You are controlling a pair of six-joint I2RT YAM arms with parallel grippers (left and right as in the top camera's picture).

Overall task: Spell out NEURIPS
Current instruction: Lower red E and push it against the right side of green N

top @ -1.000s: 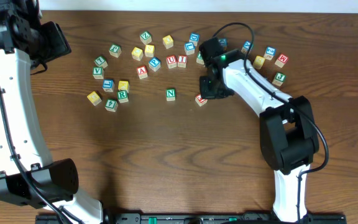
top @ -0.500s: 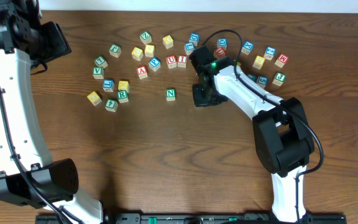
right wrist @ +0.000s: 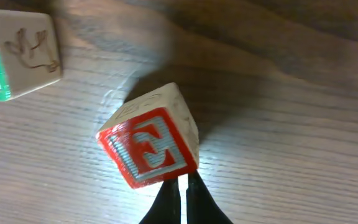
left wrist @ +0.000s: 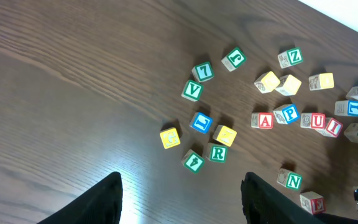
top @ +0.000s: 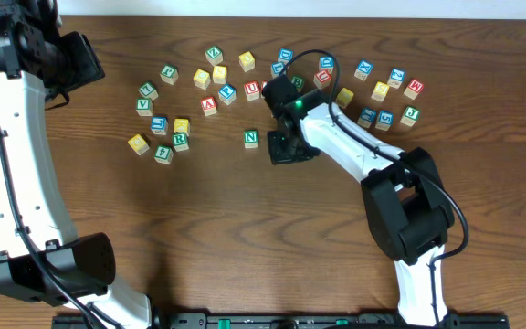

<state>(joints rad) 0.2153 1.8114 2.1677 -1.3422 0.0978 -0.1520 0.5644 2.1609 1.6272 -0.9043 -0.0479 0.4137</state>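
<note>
While the right hand, fingers pressed together and gripping nothing, touches a corner of the E cube just beside the N cube, we judge that placing E is the step in hand. Next we nudge E flush and square against N. Well apart from N, the left hand hangs parted and empty.

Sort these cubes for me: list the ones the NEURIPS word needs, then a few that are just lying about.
Needed for the word:
N cube, E cube, U cube, R cube, I cube, P cube. I cannot make out an S face.

Just lying about:
A cube, V cube, Z cube, 7 cube.
</note>
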